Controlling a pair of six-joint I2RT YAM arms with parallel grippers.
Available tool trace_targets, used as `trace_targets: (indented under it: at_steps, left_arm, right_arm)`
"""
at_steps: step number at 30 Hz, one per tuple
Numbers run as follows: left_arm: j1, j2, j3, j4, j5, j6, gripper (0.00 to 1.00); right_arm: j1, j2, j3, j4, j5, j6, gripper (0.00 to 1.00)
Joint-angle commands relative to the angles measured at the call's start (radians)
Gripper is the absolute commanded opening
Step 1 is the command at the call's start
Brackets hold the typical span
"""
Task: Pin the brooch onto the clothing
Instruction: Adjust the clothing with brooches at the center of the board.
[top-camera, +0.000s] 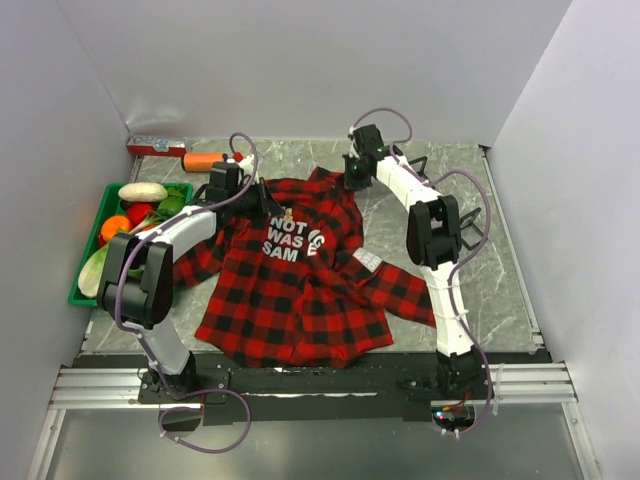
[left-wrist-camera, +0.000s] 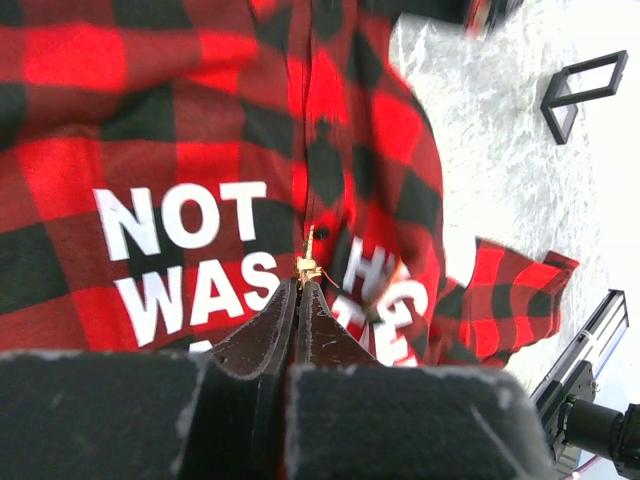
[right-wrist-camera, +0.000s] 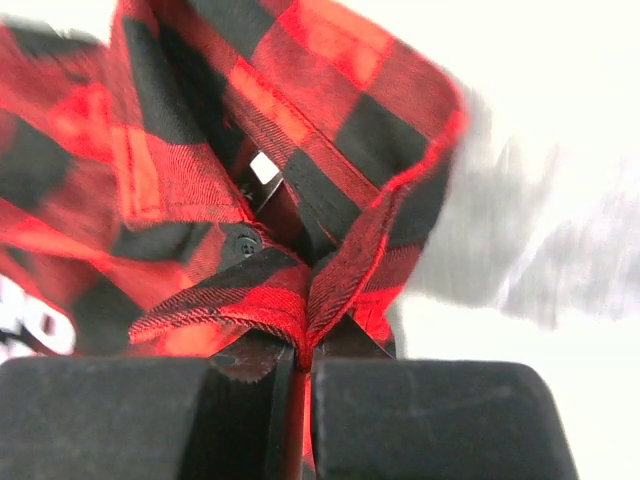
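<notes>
Both pinch: left jaws the brooch (left-wrist-camera: 307, 262), pointing straight out; right jaws the shirt (top-camera: 290, 290), collar (right-wrist-camera: 345, 255) pointing away.

The red-and-black plaid shirt (top-camera: 290, 290) lies spread front-up, its white chest lettering directly ahead of the left gripper (left-wrist-camera: 300, 290). A small gold brooch (left-wrist-camera: 307, 262) sits pinched at that gripper's tips, over the button placket. The collar (right-wrist-camera: 340, 260) edge is clamped in the right gripper (right-wrist-camera: 300, 350).
</notes>
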Motion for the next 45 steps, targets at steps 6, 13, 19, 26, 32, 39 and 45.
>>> trace_targets:
  at_steps: [6,13,19,26,32,39,45]
  left_arm:
    - [0.001,-0.002,0.033,0.019,-0.001,0.017,0.01]
    - [0.0,0.004,0.024,0.029,-0.002,0.013,0.01]
    - [-0.052,-0.028,0.015,0.02,-0.05,0.039,0.01]
    - [-0.223,-0.021,0.067,-0.13,-0.321,0.152,0.01]
    - [-0.342,-0.013,0.114,-0.196,-0.502,0.198,0.01]
    - [-0.378,-0.022,0.163,-0.282,-0.671,0.204,0.01]
    - [-0.421,0.009,0.174,-0.267,-0.639,0.129,0.01]
  right_arm:
    - [-0.076,0.033,0.125,0.377,-0.143,0.185,0.0]
    - [-0.091,-0.042,0.115,0.469,-0.304,0.129,0.56]
    - [-0.09,-0.401,-0.353,0.509,-0.273,0.032,0.7]
    - [-0.055,-0.747,-0.856,0.483,-0.117,-0.005,0.78]
    - [0.002,-0.981,-1.117,0.542,-0.031,0.038,0.78]
    - [0.064,-1.064,-1.258,0.577,0.061,0.087,0.77]
    - [0.07,-1.128,-1.332,0.589,0.105,0.113,0.77]
